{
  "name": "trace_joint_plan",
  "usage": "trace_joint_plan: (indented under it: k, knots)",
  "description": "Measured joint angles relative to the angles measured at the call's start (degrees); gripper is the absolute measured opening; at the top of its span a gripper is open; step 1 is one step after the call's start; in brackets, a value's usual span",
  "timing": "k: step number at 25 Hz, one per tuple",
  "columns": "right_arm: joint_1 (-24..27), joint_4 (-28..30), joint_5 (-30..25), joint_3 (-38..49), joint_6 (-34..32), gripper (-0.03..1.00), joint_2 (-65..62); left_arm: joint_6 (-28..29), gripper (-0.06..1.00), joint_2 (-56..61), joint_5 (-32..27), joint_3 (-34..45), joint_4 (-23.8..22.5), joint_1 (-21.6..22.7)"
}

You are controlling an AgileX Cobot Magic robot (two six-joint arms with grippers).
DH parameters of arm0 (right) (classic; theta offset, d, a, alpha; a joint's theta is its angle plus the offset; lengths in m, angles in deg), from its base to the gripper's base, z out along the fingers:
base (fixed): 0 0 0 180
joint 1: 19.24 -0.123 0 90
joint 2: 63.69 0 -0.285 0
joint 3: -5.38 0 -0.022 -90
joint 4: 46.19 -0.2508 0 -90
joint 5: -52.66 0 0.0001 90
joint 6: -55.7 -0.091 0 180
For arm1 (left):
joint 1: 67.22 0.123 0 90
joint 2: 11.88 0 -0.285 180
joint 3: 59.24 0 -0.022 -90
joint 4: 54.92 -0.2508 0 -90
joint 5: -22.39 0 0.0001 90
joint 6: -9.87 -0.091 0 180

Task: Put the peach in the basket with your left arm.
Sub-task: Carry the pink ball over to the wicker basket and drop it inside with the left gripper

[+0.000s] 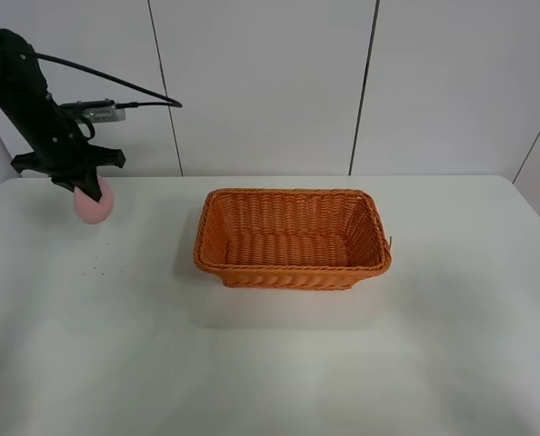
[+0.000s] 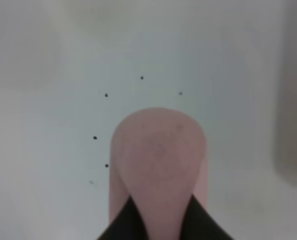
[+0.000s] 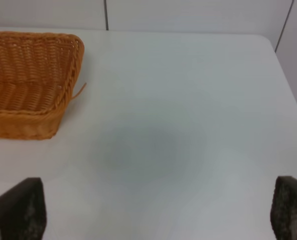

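The pale pink peach (image 1: 95, 205) is held in my left gripper (image 1: 86, 189) at the far left of the table, apparently lifted above the surface. In the left wrist view the peach (image 2: 158, 165) fills the space between the two black fingertips (image 2: 123, 225). The orange-brown wicker basket (image 1: 293, 272) stands empty in the middle of the table, well to the right of the peach. My right gripper is out of the exterior view; in the right wrist view its two fingers (image 3: 18, 210) stand wide apart with nothing between them. The basket's corner (image 3: 63, 95) shows there too.
The white table (image 1: 270, 363) runs under everything. Small dark specks (image 1: 102, 259) lie on it below the peach, also in the left wrist view (image 2: 106, 95). A white panelled wall (image 1: 261, 82) stands behind. The table's far edge (image 3: 188, 33) shows in the right wrist view.
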Motion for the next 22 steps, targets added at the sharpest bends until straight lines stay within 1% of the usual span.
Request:
trace_joint_plan:
  k: [3,6,9,11,15,19,22]
  knots:
    - [0.00,0.00,0.00,0.00,0.00,0.69,0.00,0.74,0.05,-0.20,-2.91,-4.08,-0.16,-2.63]
    - [0.00,0.00,0.00,0.00,0.00,0.69,0.00,0.99,0.05,-0.20,-4.56,-8.12,-0.20,-7.24]
    - [0.00,0.00,0.00,0.00,0.00,0.69,0.00,1.29,0.05,-0.20,-4.52,-10.95,-0.20,-13.33]
    - [0.00,0.00,0.00,0.00,0.00,0.69,0.00,2.31,0.05,-0.72,-3.79,-12.40,-0.08,-18.27]
    - [0.00,0.00,0.00,0.00,0.00,0.69,0.00,3.86,0.05,-5.49,-3.00,-17.49,0.21,-25.33]
    - [0.00,0.00,0.00,0.00,0.00,0.69,0.00,4.00,0.05,-12.47,-1.67,-22.57,0.22,-29.96]
    - [0.00,0.00,0.00,0.00,0.00,0.69,0.00,4.00,0.06,-16.87,0.33,-23.34,0.22,-31.61]
